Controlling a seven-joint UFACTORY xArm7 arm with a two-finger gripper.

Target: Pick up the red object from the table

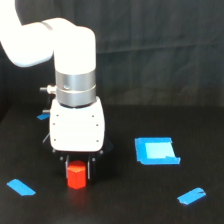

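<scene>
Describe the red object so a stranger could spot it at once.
Find the white arm on the black table. Directly beneath it, between the dark fingers, is the red block. It is the only red thing; everything else nearby is flat blue tape.

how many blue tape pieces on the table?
4 visible: a strip at the exterior view's lower left, a strip at lower right, a square patch right of centre, and a bit peeking out left of the arm. The arm may hide more.
</scene>
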